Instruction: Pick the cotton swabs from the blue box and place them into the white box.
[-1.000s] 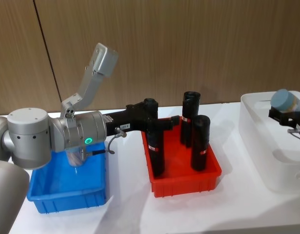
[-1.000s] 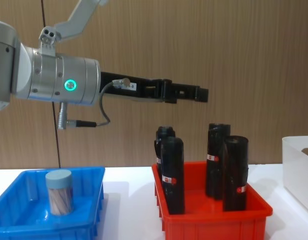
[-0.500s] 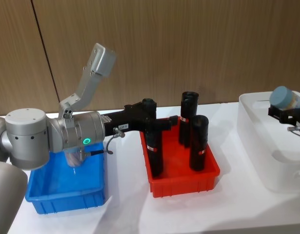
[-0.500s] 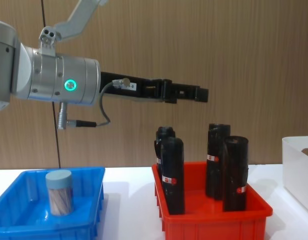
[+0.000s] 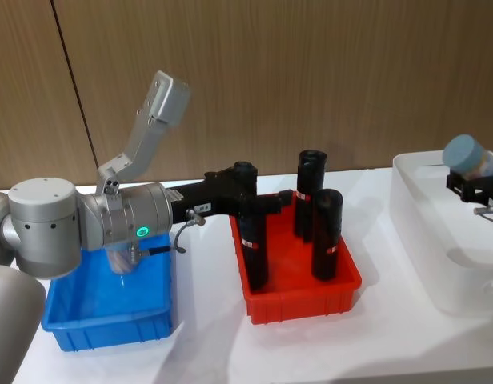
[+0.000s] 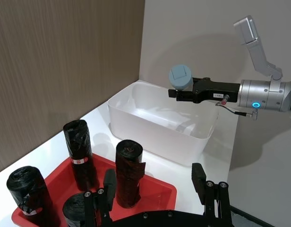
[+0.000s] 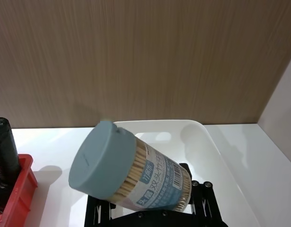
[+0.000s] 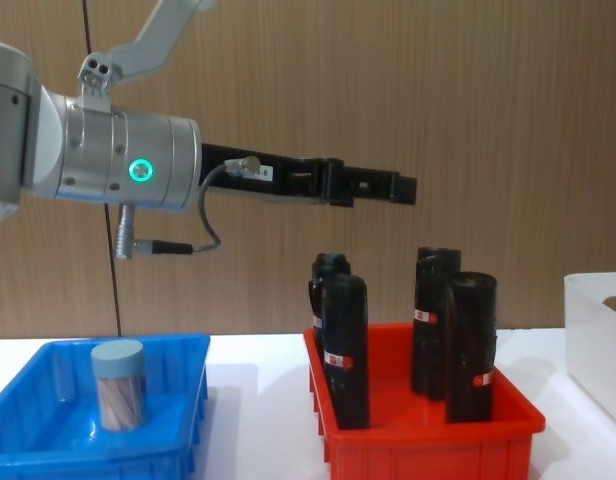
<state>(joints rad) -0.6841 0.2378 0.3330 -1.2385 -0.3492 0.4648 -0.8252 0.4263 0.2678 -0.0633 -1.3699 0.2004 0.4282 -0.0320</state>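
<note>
My right gripper (image 5: 475, 182) is shut on a jar of cotton swabs (image 5: 467, 157), clear with a pale blue lid, and holds it tilted above the white box (image 5: 435, 264). The left wrist view shows that jar (image 6: 181, 77) over the white box (image 6: 150, 135), and the right wrist view shows it (image 7: 131, 172) close up. A second jar (image 8: 119, 384) stands upright in the blue box (image 8: 28, 440). My left gripper (image 8: 400, 190) hovers open and empty above the red bin, its fingers (image 6: 198, 177) spread wide.
A red bin (image 5: 302, 298) with several tall black rolls of plastic bags sits between the blue box (image 5: 110, 318) and the white box. A wooden wall stands behind the white table.
The right gripper with its jar has edged slightly to the right over the white box. The left arm has not moved.
</note>
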